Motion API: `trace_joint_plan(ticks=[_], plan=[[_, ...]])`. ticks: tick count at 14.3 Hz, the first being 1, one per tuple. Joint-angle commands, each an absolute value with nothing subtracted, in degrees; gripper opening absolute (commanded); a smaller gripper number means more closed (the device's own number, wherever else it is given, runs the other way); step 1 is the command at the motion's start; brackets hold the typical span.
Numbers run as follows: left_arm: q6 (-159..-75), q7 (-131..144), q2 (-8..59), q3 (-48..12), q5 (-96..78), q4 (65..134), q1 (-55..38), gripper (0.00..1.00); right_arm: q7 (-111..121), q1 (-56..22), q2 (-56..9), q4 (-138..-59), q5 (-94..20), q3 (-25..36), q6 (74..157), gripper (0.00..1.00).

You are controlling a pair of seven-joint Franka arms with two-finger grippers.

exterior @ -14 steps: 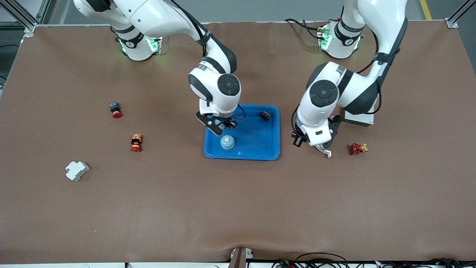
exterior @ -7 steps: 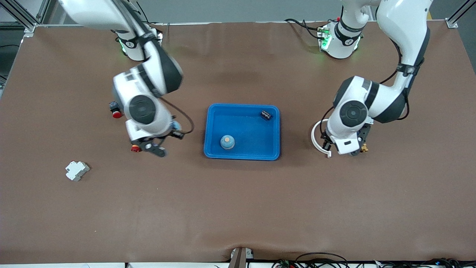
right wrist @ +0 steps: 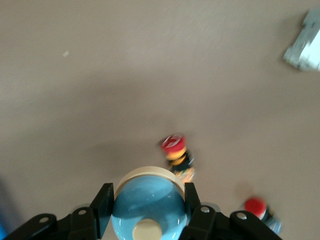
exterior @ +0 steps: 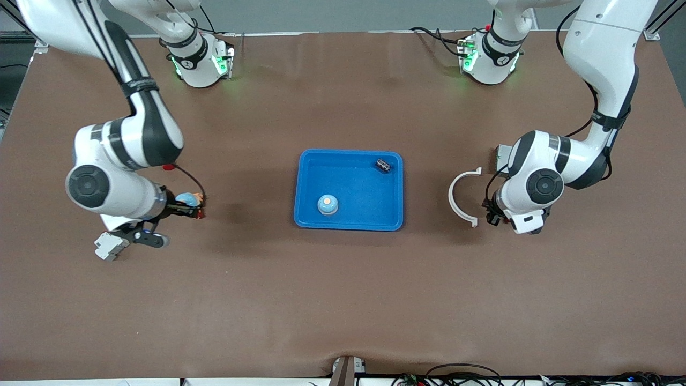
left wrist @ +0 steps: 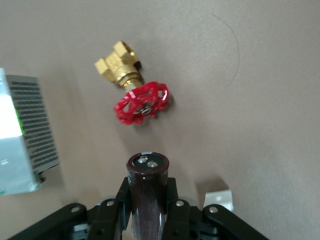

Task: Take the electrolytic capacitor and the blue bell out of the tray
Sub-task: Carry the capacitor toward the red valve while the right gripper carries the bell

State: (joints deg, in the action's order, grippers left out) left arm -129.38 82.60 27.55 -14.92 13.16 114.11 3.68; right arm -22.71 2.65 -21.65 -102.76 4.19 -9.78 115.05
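Left gripper is clamped round our capacitor, a stiff, slick little can just short of the red valve – right gripper pinches a light, smooth-domed bell by its rim, well off the tray

My right gripper carried its blue bell from the tray out to nine o'clock. My left gripper took its electrolytic capacitor toward three o'clock.

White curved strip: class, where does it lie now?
Front view: the white curved strip lies beside the blue tray, toward the left arm's end of the table.
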Motion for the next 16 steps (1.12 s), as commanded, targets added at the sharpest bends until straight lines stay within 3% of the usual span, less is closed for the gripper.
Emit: trace_joint_plan(ticks=[1,3,4,6,11,16], plan=[[-132.8,82.2,28.4,-15.6,15.1,116.7,3.8,0.00,-15.6,8.2,-19.1,-109.4,3.5,-10.8,121.3,0.00],[-133.0,82.2,29.4,-15.6,16.4,116.4,4.5,0.01,-11.2,11.0,-19.2,-111.3,3.5,-10.7,124.4,0.00],[-133.0,81.9,29.9,-15.6,16.5,116.2,4.4,0.27,-8.7,12.6,-19.2,-112.5,3.5,-10.7,126.6,0.00],[-132.8,81.9,29.5,-15.6,16.6,116.3,4.1,1.00,-4.4,15.7,-19.4,-115.2,3.5,-10.7,131.2,0.00],[-128.1,82.0,23.6,-16.2,16.5,115.8,4.2,1.00,-2.5,17.1,-19.9,-121.9,4.0,-10.5,143.2,0.00],[-117.3,84.2,22.8,-23.1,10.5,107.9,3.9,1.00,-2.4,17.5,-22.6,-122.9,5.4,-10.4,148.0,0.00]])
